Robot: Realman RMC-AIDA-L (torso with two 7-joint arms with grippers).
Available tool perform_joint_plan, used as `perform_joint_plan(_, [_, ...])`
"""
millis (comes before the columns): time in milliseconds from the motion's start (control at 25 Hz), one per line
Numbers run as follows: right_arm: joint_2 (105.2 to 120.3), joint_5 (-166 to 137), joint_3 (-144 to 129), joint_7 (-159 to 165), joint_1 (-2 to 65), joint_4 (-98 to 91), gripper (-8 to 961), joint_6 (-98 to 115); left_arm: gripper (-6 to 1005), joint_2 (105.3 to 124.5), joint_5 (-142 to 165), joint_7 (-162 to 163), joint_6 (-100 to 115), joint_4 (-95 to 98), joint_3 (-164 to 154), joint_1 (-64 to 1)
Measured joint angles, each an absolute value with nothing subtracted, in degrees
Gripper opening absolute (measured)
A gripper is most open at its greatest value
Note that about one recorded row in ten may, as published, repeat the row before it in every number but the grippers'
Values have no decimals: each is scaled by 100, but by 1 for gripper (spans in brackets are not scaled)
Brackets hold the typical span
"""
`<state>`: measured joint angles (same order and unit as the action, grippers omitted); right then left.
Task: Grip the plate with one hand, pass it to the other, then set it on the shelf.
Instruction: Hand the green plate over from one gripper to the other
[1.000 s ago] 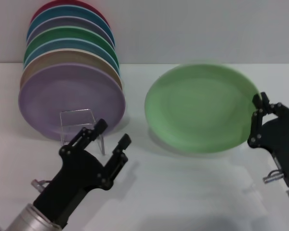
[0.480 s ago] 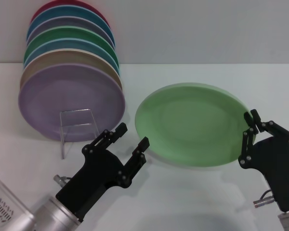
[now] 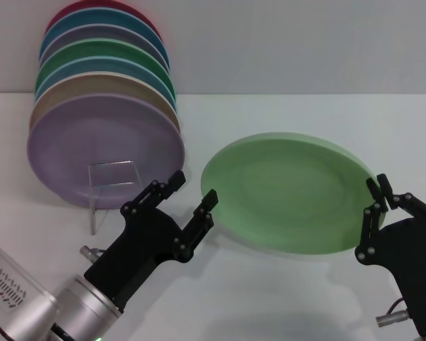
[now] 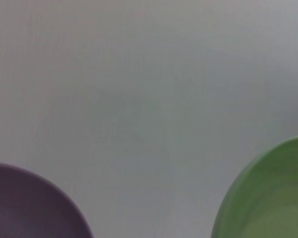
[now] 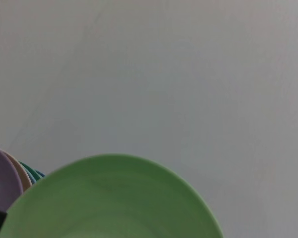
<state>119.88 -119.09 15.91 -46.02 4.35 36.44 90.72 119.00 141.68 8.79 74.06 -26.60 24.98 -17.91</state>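
The light mint-green plate (image 3: 287, 190) hangs tilted above the table, held at its right rim by my right gripper (image 3: 376, 193), which is shut on it. It also shows in the right wrist view (image 5: 111, 201) and in the left wrist view (image 4: 268, 193). My left gripper (image 3: 193, 189) is open, its fingertips just left of the plate's left rim, not touching it. The wire shelf (image 3: 115, 185) stands in front of the lilac plate, left of my left gripper.
A leaning stack of several coloured plates, lilac-purple plate (image 3: 103, 149) in front and a darker green plate (image 3: 106, 51) behind, stands at the back left against the wall. The white table (image 3: 284, 291) stretches to the right and front.
My left gripper has moved right toward the plate's left rim. My right gripper has tilted the plate, then shifted slightly right.
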Motion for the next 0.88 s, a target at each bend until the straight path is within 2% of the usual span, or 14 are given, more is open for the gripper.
perform_joint_plan(640, [11988, -11900, 1421, -4764, 492, 3680, 18, 9105, 555, 11909, 14168, 888, 7167, -2724, 2560, -1959])
perform_joint_plan(880, [11988, -11900, 1422, -4764, 502, 3693, 18, 9094, 445, 11909, 14168, 888, 7153, -2713, 2583, -1971])
